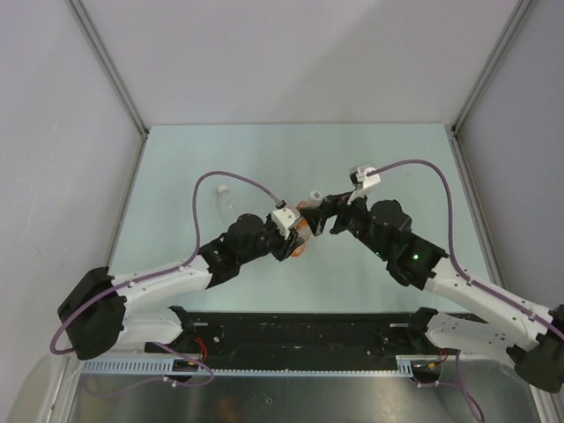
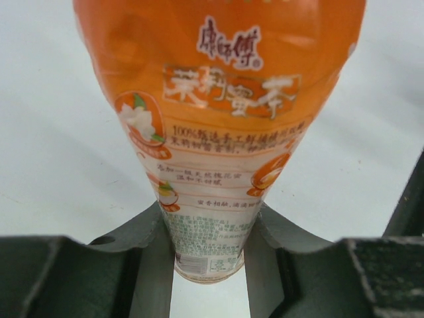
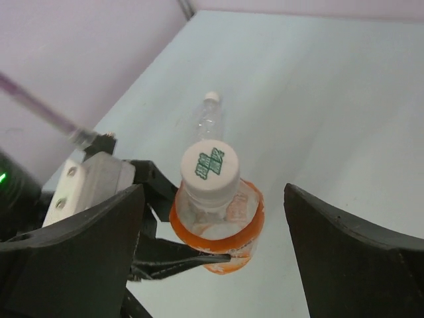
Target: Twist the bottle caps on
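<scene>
Gripping orange bottle (image 2: 218,132), left claw (image 2: 209,228); right claw (image 3: 218,248) agape near white cap (image 3: 210,165); pale table (image 3: 318,86), grey walls (image 1: 291,53).

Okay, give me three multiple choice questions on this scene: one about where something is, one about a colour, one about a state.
1. Where is the clear bottle?
A. On an arm's base
B. Inside a box
C. On the table, apart from both arms

2. What colour is the cap on the orange bottle that the left claw grips?
A. Black
B. White with green print
C. Red

3. The right claw is:
A. Open, with a finger on either side of the cap
B. Shut on the cap
C. Shut on the clear bottle

Answers:
1. C: the right wrist view shows it on the bare table, beyond the orange bottle.
2. B: the cap's top faces the right wrist camera.
3. A: both fingers stand wide of the cap.
</scene>
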Tool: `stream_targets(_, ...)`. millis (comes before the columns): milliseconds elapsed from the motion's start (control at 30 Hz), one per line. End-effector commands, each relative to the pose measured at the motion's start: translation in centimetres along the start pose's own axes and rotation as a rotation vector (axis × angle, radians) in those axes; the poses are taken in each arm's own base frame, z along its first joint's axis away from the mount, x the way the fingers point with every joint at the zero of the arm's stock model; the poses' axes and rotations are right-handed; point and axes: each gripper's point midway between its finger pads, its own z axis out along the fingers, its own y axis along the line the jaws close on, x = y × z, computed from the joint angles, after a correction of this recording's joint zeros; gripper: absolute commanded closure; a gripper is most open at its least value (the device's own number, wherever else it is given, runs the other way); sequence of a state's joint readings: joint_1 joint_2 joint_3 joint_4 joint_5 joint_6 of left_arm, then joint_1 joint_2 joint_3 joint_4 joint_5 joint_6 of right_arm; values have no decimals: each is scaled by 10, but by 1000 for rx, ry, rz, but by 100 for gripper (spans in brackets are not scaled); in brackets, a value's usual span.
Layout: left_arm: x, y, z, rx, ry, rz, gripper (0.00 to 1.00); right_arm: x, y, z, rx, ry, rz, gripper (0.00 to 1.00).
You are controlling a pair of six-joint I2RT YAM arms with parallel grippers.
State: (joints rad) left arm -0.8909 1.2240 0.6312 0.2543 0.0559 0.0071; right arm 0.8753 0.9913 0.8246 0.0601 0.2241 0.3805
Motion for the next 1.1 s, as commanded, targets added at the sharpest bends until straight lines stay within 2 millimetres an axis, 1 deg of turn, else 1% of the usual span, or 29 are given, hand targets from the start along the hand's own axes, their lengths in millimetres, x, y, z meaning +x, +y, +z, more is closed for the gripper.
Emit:
stream_targets(0,-21,-16,-15,125,-107,89,100,-15,36,-34,-275,-20,-295,9)
stream_targets(33,-21,-20,-19,164,-115,107,100,-13,45,-42,-353,-16,-363,9)
stream_targets(100,-21,-32,-28,264,-136,142,100,-4,56,-58,-474,4,-488,9)
stream_targets(200,-18,-50,-44,401,-168,193,100,7,62,-81,-594,21,-630,9)
stream_targets(267,-14,-60,-55,487,-185,215,100,10,67,-97,-671,7,-692,10)
stream_targets(400,-5,-72,-70,604,-195,233,100,19,90,-137,-922,-43,-795,12)
stream_targets(467,1,-83,-78,689,-194,256,100,20,97,-149,-990,-62,-809,14)
stream_targets(533,7,-92,-86,766,-199,282,100,20,99,-152,-1008,-67,-804,14)
stream_targets(633,9,-97,-91,810,-209,304,100,19,104,-151,-1033,-71,-783,14)
stream_targets(767,9,-100,-93,837,-208,313,100,15,119,-149,-1095,-81,-713,17)
stream_targets(967,10,-100,-92,848,-202,324,100,8,130,-133,-1106,-89,-635,21)
stream_targets(1067,10,-100,-91,849,-201,326,100,8,135,-133,-1133,-79,-599,23)
